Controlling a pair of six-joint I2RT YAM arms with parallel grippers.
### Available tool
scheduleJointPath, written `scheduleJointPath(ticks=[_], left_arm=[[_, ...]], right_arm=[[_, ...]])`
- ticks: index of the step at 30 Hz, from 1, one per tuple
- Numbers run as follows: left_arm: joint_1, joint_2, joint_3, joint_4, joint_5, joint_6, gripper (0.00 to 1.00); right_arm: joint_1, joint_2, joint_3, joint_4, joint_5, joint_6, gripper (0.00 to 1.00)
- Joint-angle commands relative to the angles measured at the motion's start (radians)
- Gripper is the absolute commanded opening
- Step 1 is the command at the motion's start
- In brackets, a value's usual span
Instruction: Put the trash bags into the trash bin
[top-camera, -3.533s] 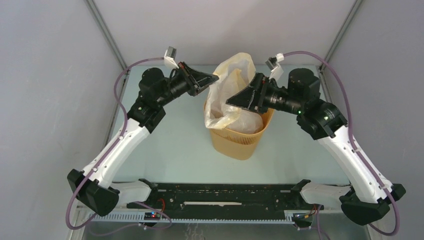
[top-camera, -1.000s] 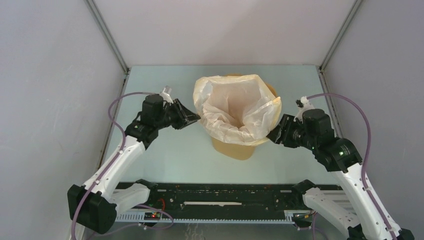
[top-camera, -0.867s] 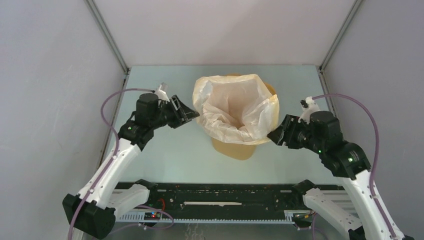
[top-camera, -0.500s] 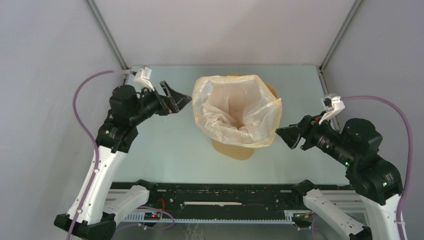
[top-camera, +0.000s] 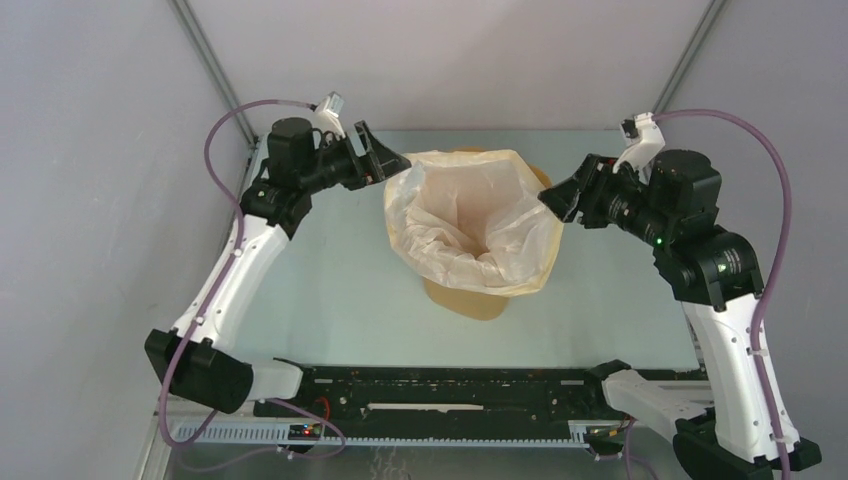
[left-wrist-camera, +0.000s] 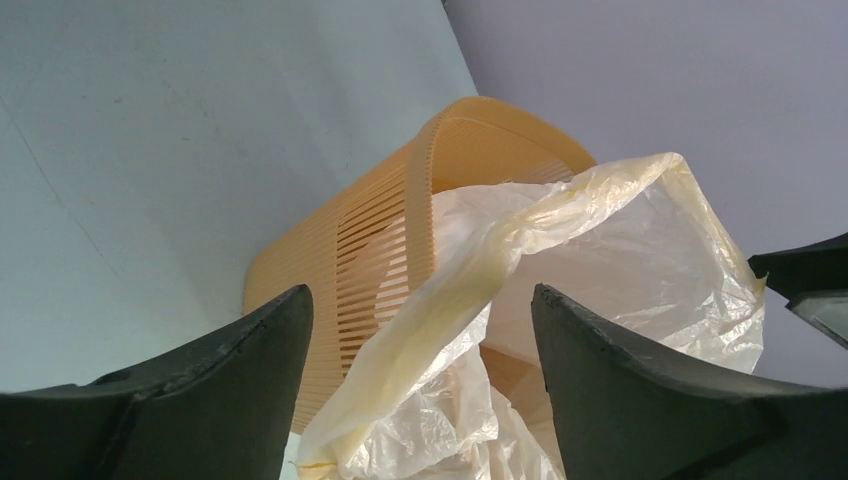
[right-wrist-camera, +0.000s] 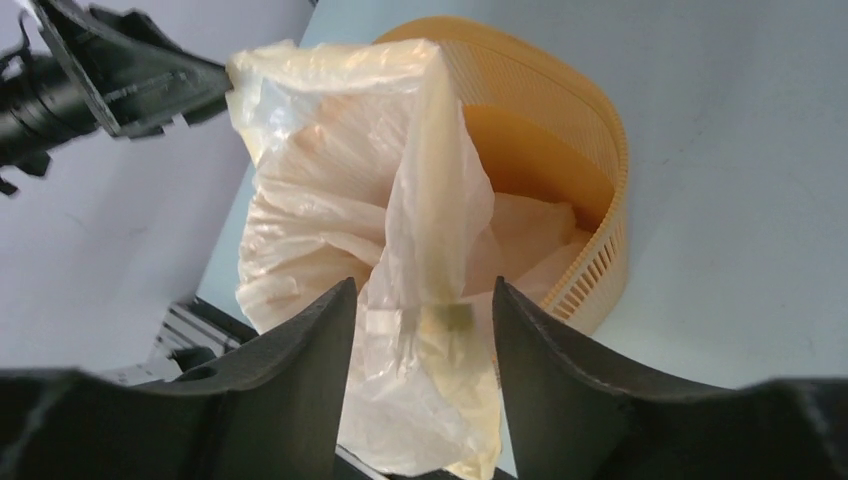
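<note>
The yellow-orange trash bin (top-camera: 468, 300) stands mid-table. The cream translucent trash bag (top-camera: 470, 215) sits in it, mouth spread wide and draped over the rim. My left gripper (top-camera: 397, 164) hovers open at the bag's far-left corner. In the left wrist view, a raised fold of the bag (left-wrist-camera: 640, 250) rises between my fingers (left-wrist-camera: 250, 380) in front of the bin's slotted wall (left-wrist-camera: 380, 230), and neither pad presses it. My right gripper (top-camera: 553, 200) is open at the bag's right edge. There a hanging flap of the bag (right-wrist-camera: 330, 180) lies loosely between its fingers (right-wrist-camera: 300, 380) above the bin (right-wrist-camera: 605, 150).
A black rail (top-camera: 450, 385) runs along the near edge between the arm bases. Grey walls and metal frame posts (top-camera: 210, 70) close in the pale green table (top-camera: 330, 290) on three sides. My left gripper (right-wrist-camera: 130, 70) shows top left in the right wrist view.
Both arms moved apart, and the left one came down. The left jaws opened wider. The bag stays spread over the bin.
</note>
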Motion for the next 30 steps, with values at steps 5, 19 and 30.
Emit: scheduleJointPath(ticks=[5,19,30], left_arm=[[0.019,-0.001,-0.001,0.093,0.061,-0.111,0.68],[0.037,0.100,-0.024,0.263,0.149,-0.282,0.68],[0.043,0.015,-0.143,0.435,0.260,-0.339,0.89]], right_arm=[[-0.166,0.025,-0.041,0.133,-0.287,0.151,0.52],[-0.246,0.128,-0.144,0.294,-0.509,0.344,0.62],[-0.278,0.128,-0.147,0.324,-0.531,0.371,0.01]])
